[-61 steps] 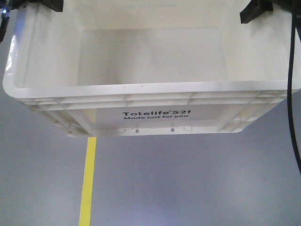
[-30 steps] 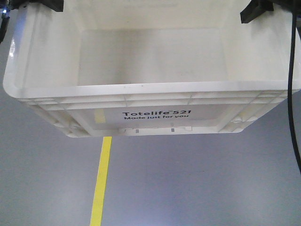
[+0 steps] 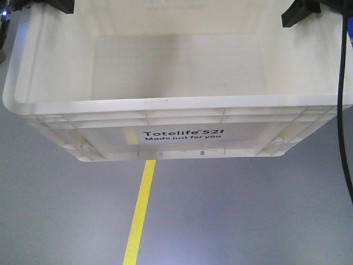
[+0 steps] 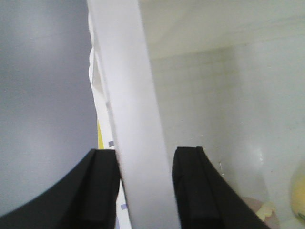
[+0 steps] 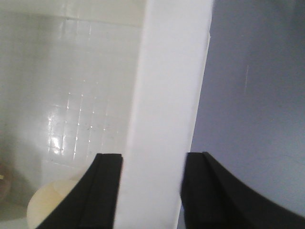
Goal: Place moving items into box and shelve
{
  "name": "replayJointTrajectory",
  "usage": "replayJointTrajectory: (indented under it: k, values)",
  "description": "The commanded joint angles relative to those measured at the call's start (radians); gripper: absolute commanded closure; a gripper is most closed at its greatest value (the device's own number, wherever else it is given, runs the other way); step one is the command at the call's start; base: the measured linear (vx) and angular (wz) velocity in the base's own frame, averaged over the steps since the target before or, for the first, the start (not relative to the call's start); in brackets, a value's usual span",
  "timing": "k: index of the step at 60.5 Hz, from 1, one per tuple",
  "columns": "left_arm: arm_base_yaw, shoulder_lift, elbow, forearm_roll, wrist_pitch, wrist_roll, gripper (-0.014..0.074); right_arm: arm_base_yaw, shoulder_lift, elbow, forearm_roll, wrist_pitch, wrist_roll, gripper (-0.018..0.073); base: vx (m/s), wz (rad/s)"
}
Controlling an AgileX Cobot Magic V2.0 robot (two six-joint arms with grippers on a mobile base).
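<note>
A white Totelife 521 box [image 3: 165, 104] hangs above the grey floor, held by both arms. My left gripper [image 3: 52, 5] is shut on the box's left rim [image 4: 128, 95], with one finger outside and one inside the wall in the left wrist view [image 4: 143, 157]. My right gripper [image 3: 300, 12] is shut on the right rim [image 5: 167, 95], also straddling the wall [image 5: 152, 162]. A cream round item [image 5: 52, 207] and a yellow item [image 4: 298, 200] lie on the box floor. In the front view the visible part of the box floor is bare.
A yellow tape line [image 3: 140, 212] runs across the grey floor below the box. A black cable [image 3: 343, 110] hangs down the right edge of the front view.
The yellow floor line has shifted to the right under the box. The box and both grippers keep the same place in the view.
</note>
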Motion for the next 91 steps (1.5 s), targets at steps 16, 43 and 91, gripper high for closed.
replayJointTrajectory:
  k: [16, 43, 91]
  values:
    - [-0.008, -0.063, -0.037, -0.078, -0.117, 0.019, 0.0603, -0.004, -0.048, -0.041, 0.007, -0.007, 0.018, 0.0564, 0.35, 0.16]
    - [-0.008, -0.063, -0.037, -0.078, -0.114, 0.019, 0.0603, -0.004, -0.048, -0.041, 0.006, -0.007, 0.018, 0.0564, 0.44, 0.04]
    - [-0.008, -0.063, -0.037, -0.079, -0.112, 0.019, 0.0603, -0.004, -0.048, -0.041, 0.001, -0.007, 0.018, 0.0564, 0.55, 0.06]
